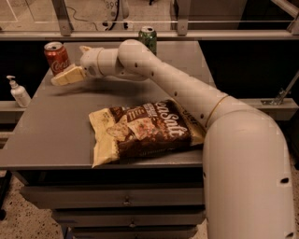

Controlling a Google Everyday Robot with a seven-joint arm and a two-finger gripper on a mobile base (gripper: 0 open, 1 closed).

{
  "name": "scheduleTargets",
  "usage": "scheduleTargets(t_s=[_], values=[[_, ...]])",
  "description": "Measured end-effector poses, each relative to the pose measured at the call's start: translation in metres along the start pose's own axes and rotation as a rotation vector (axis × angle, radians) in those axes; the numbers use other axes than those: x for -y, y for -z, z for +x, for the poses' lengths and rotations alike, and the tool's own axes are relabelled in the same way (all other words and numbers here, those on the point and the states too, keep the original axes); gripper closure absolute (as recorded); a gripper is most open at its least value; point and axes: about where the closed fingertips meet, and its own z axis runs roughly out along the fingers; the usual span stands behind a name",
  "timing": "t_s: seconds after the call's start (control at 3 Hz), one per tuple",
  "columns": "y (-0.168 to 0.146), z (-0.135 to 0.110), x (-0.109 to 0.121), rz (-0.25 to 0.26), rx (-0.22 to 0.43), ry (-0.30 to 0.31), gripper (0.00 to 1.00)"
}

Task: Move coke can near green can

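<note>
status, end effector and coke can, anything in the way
Status: end effector at back left, just in front of coke can. Can upright, apart from green can. Chip bag mid-table, clear of back row.

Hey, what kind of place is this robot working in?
Probably a lab or workshop, not a home: a grey drawer cabinet serves as table, a pump bottle stands beside it, cables trail behind. The claw is beside the coke can.

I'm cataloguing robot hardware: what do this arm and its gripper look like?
The arm is white, built of thick rounded tubes with small dark holes and a thin tan ring at one joint; no loose cables show. The gripper, beside the coke can at the back left of the table, is a pale cream wedge.
</note>
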Motion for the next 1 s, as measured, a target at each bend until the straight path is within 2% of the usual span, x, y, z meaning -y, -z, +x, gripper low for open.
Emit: scheduleTargets(t_s=[0.33,1.0], values=[[-0.0114,-0.0013,-0.0045,-0.021,0.034,-0.025,0.17],[-0.0144,-0.001,-0.008,-0.032,0.069,-0.066,0.64]])
